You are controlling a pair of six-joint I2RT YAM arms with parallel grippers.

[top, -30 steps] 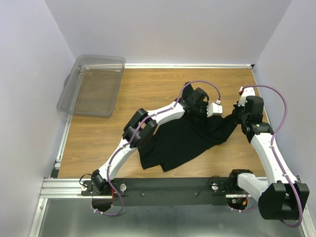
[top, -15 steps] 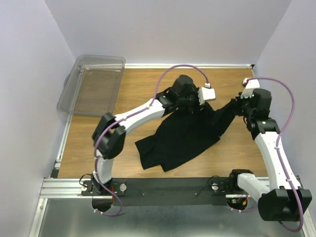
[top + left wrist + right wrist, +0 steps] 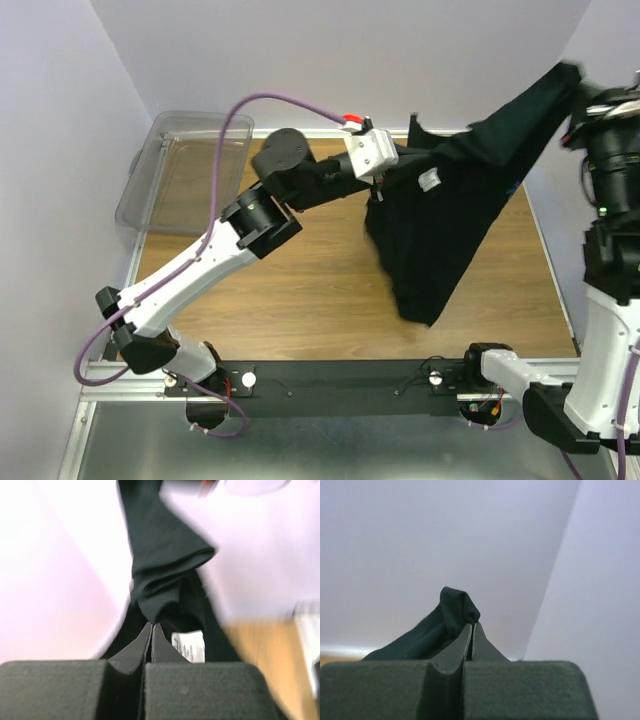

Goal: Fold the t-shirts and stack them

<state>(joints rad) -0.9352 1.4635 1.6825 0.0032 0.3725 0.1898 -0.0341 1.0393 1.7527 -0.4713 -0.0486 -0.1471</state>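
Observation:
A black t-shirt (image 3: 450, 220) hangs in the air above the right half of the table, stretched between both grippers. Its lowest corner droops toward the front edge, and a small white tag (image 3: 430, 180) shows near the top. My left gripper (image 3: 390, 168) is shut on one upper edge; in the left wrist view its tips (image 3: 151, 625) pinch bunched black cloth (image 3: 160, 555) beside the tag (image 3: 188, 646). High at the right wall, my right gripper (image 3: 578, 100) is shut on the other corner, with its tips (image 3: 471, 625) clamped on a fold of the shirt (image 3: 437, 627).
A clear plastic bin (image 3: 190, 170) sits tilted at the back left corner of the wooden table (image 3: 300, 270). Lilac walls close in on three sides. A metal rail (image 3: 330, 380) carrying the arm bases runs along the near edge.
Both arms rose and moved apart, lifting the t-shirt off the table until it hangs spread in the air. The left jaws finished closing on the cloth.

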